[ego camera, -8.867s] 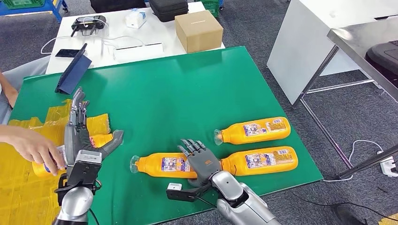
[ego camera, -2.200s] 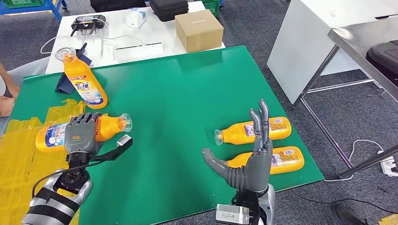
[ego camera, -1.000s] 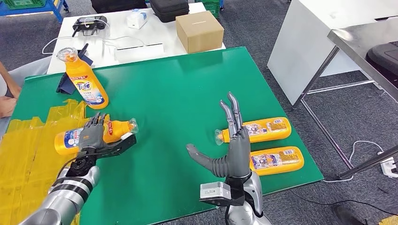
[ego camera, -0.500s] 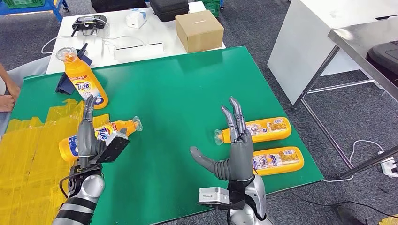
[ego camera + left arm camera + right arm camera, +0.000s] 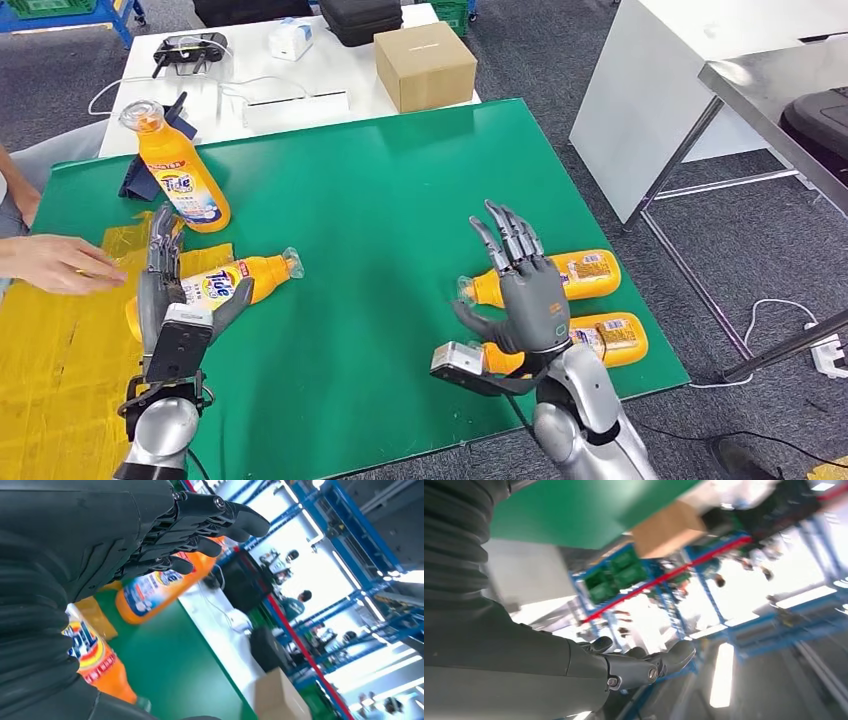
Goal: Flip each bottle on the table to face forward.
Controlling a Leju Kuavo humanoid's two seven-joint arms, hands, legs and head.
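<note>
An orange bottle (image 5: 181, 172) stands upright at the far left of the green table (image 5: 380, 190). A second one (image 5: 232, 282) lies on its side near the yellow tape, cap pointing right, Tide label up. My left hand (image 5: 160, 292) is open over that bottle's base end, fingers straight and thumb stretched toward it. In the left wrist view the lying bottle (image 5: 95, 660) is close by the hand (image 5: 115, 535), and the upright bottle (image 5: 155, 585) is beyond the fingers. Two more bottles (image 5: 575, 274) (image 5: 615, 336) lie at the right. My open right hand (image 5: 525, 288) hovers above their cap ends, back up.
A person's hand (image 5: 55, 262) reaches in from the left edge over the yellow tape (image 5: 60, 350). A blue case (image 5: 135, 180) lies behind the upright bottle. A cardboard box (image 5: 423, 65), cables and devices sit on the white table beyond.
My left hand has stayed open and come down a little. My right hand has turned and risen. A person's hand has come in from the left.
</note>
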